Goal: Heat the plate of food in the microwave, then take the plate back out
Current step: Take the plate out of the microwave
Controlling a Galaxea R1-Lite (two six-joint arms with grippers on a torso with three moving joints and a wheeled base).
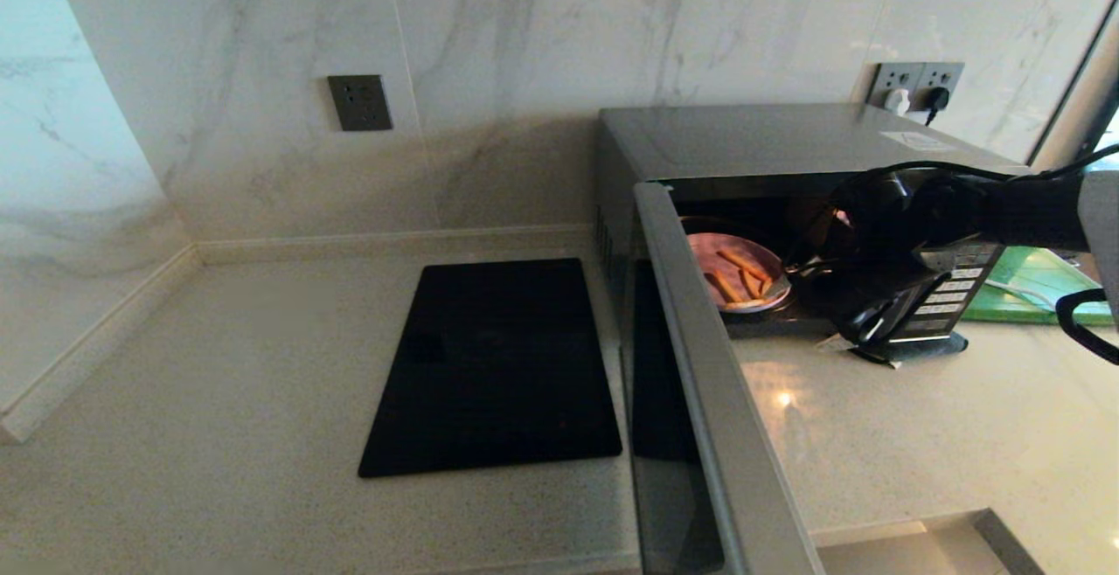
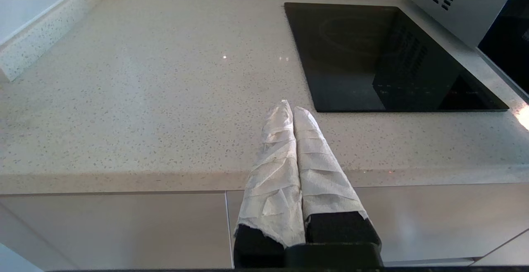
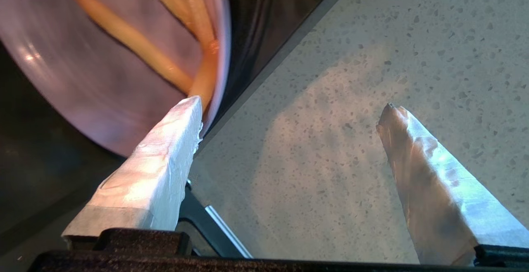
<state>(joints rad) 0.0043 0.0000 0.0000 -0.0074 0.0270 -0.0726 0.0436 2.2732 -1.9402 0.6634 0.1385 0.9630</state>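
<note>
The microwave [image 1: 769, 134] stands at the back right of the counter, its door [image 1: 699, 365] swung wide open toward me. Inside sits the plate of food [image 1: 710, 253], pale lilac, with a few orange-tan sticks [image 1: 743, 278] on it. My right gripper [image 1: 804, 313] is at the oven's mouth, open and empty. In the right wrist view one wrapped finger [image 3: 165, 156] reaches over the plate's [image 3: 82, 82] near rim by the sticks [image 3: 136, 44], and the other finger [image 3: 430, 172] hangs over the counter. My left gripper [image 2: 289, 108] is shut on nothing, parked above the counter's front edge.
A flat black slab [image 1: 494, 365] lies on the speckled counter left of the open door. A green board [image 1: 1032, 287] lies to the right of the microwave. Wall sockets [image 1: 918, 86] with plugs sit behind it, and marble walls close the back and left.
</note>
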